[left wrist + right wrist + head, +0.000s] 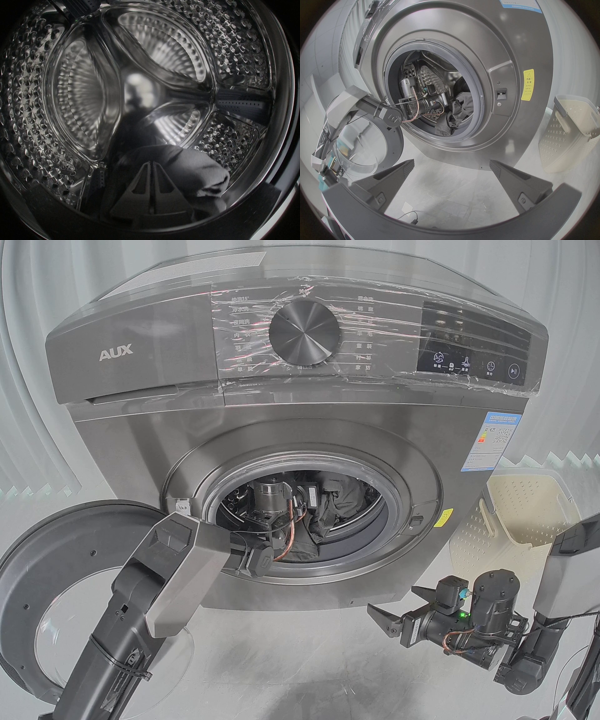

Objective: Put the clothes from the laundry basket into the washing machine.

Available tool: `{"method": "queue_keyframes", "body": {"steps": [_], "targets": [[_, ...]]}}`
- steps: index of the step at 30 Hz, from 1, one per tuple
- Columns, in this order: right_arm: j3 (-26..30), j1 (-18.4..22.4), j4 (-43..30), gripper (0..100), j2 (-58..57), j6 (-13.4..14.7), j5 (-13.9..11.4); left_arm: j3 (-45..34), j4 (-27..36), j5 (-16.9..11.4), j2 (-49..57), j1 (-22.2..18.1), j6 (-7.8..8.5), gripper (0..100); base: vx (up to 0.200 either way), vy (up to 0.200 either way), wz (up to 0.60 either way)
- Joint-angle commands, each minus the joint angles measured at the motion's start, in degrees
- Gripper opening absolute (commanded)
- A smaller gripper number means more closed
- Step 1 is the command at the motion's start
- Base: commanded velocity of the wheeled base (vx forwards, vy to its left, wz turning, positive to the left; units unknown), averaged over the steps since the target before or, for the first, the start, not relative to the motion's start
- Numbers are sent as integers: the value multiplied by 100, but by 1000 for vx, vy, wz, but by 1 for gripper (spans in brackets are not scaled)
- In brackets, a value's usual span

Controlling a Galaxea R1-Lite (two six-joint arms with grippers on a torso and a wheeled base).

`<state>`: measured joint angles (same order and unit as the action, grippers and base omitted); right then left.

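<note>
My left tool (152, 164) is deep inside the drum (237, 47) of the washing machine (156, 440), with my left arm reaching in through the open porthole. Its two fingers are pressed together with only a hairline gap. A fold of grey cloth (190, 170) lies right at their tips on the drum's lower wall, and I cannot tell whether any fabric is pinched between them. More dark clothes (340, 499) are heaped in the right side of the opening, against the door seal. The round door (56, 565) is swung wide open to the left. My right tool (401, 604) hangs low over the floor in front of the machine's right corner, fingers spread wide and holding nothing. The cream perforated laundry basket (519, 521) stands on the floor just right of the machine.
</note>
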<state>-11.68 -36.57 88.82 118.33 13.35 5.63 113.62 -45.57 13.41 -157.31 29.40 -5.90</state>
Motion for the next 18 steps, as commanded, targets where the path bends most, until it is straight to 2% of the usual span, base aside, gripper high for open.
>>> {"method": "queue_keyframes", "body": {"steps": [1,4,5,9,12,17,18], "targets": [[-1,1,4,100,23,1,-1,-94,4,4,-125,-5,19,0,0,0,0],[-1,1,4,100,14,1,-1,-472,13,-5,113,22,19,0,0,0,0],[8,1,4,100,23,1,-1,-771,30,-23,332,39,-8,100,0,0,0],[8,1,4,100,14,1,-1,-1650,83,-154,930,127,-25,100,0,0,0],[16,-8,4,100,23,1,-1,-2265,162,-427,1325,189,-8,100,0,0,0],[25,-8,4,100,23,1,-1,-2722,180,-497,1484,224,45,100,0,0,0],[25,-8,4,100,23,1,-1,-2810,171,-506,1466,241,98,100,0,0,0]]}}
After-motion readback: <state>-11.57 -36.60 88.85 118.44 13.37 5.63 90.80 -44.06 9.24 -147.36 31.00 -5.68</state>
